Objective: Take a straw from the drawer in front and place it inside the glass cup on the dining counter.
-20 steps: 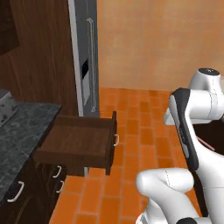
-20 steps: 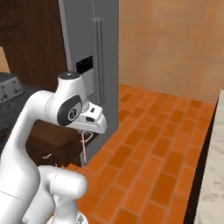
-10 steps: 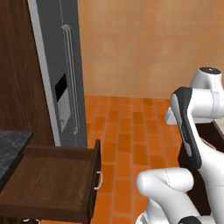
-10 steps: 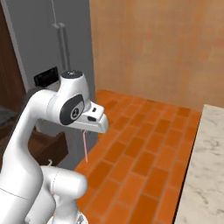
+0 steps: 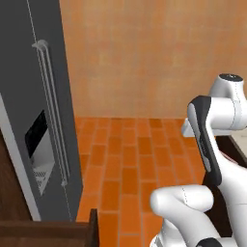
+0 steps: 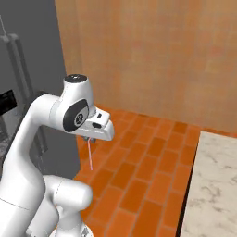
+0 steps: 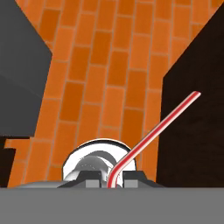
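The robot's jaws [image 7: 114, 178] stay clenched on the straw [image 7: 153, 133], a thin, smooth pinkish-red stick with a pale stripe. In the hand view it bends just above the grip and runs straight up and to the right, over orange brick floor [image 7: 100, 83] and across a dark wood panel [image 7: 197, 122]. In the right base view the same straw [image 6: 90, 154] hangs below the glossy white arm [image 6: 55, 115], its long axis nearly vertical and its free end pointing down at the floor, touching nothing else. Low in the left base view, a dark brown corner of the open drawer [image 5: 53, 231] shows beside the flat grey fridge [image 5: 34, 120] with its long vertical handles. At the right edge of the right base view lies the beige marbled worktop [image 6: 213, 185] of the dining counter. Beyond stands a plain orange-tan wall [image 5: 144, 53]. Against half a second ago, both base views have swung: the drawer has slid almost off the frame, and more marble shows.
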